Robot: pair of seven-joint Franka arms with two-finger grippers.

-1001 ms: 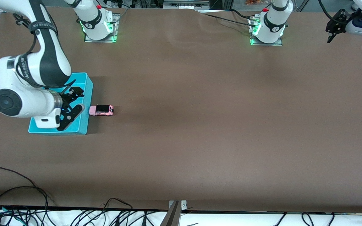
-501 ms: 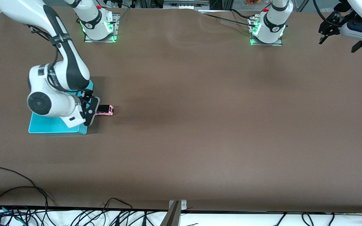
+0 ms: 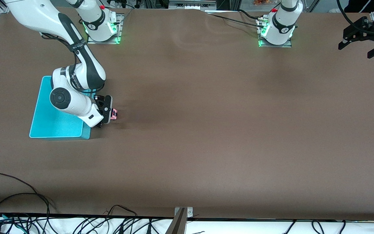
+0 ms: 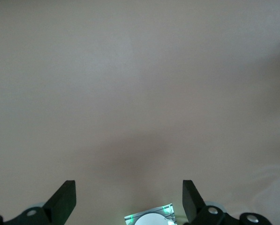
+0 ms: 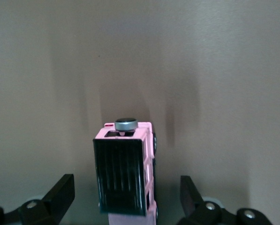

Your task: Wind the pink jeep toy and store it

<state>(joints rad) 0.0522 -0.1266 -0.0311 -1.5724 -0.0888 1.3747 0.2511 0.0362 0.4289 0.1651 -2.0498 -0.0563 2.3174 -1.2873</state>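
A: Where is the pink jeep toy (image 3: pixel 113 114) right now?

B: On the brown table (image 3: pixel 206 130), just beside the cyan bin (image 3: pixel 54 123), toward the right arm's end. From the front camera only its pink tail end shows; the rest is covered by the right pincer (image 3: pixel 107 110).

A: So the right pincer is over it?

B: Yes, directly above. In the right wrist view the jeep (image 5: pixel 125 176) sits between the two fingers (image 5: pixel 60 190), which stand wide apart on either side and do not touch it. You can see its black ribbed roof panel and a small round grey spare wheel at one end.

A: Anything in the way of it?

B: The right arm's own white wrist and forearm hang over the bin's corner and hide part of the bin. The bin wall stands close to the jeep on one side. The rest of the table around the toy is plain brown surface.

A: And the left arm?

B: It waits at its own end of the table. The left pincer (image 3: pixel 362 35) hangs over the table's edge near the left base (image 3: pixel 276 31), fingers spread open, holding nothing. Its wrist view shows only bare table between the finger tips (image 4: pixel 64 197), with a green-lit base at the frame's edge.

A: Other clutter?

B: Black cables (image 3: pixel 28 208) lie along the table edge nearest the front camera, well apart from the jeep.
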